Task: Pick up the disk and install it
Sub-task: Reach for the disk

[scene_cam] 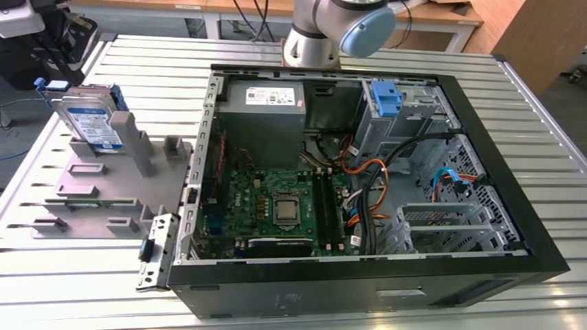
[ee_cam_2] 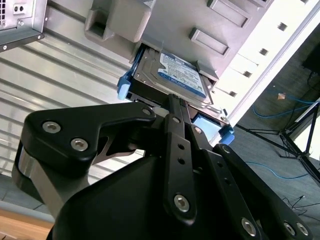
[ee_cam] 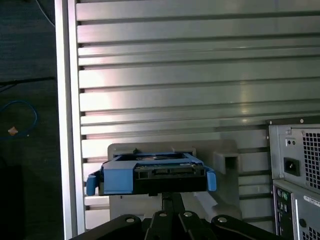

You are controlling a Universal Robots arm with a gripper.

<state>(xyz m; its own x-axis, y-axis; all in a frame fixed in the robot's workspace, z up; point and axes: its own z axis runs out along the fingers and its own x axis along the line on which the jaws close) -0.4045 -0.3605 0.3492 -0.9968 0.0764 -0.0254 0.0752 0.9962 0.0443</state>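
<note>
1 disk (scene_cam: pixel 89 122) stands on edge in a slot of the grey holder (scene_cam: pixel 101 185), at the exterior view's left of the open case (scene_cam: pixel 541 254) and outside it (so not installed). Its white-and-blue label (ee_cam_2: pixel 182 75) is in plain sight in the second wrist view, with 2 blue rails (ee_cam_2: pixel 125 86) along its sides. The holder sits on the slatted metal table (scene_cam: pixel 73 282), just beside the case wall.

The gripper (ee_cam_2: pixel 173 100) is right at the disk's end edge in both wrist views, between the 2 rail ends. Its black body hangs over the disk in the exterior view. It is shut on nothing, not clamped on the disk.

The case lies on its side with the green motherboard (scene_cam: pixel 275 199) exposed. A grey power supply (scene_cam: pixel 266 100) sits at the far end, and a bare blue bracket (scene_cam: pixel 387 96) sits in the drive cage next to it. Orange and black cables (scene_cam: pixel 367 179) run between the cage and the motherboard. The arm base (scene_cam: pixel 321 34) stands on the table behind the case.
</note>
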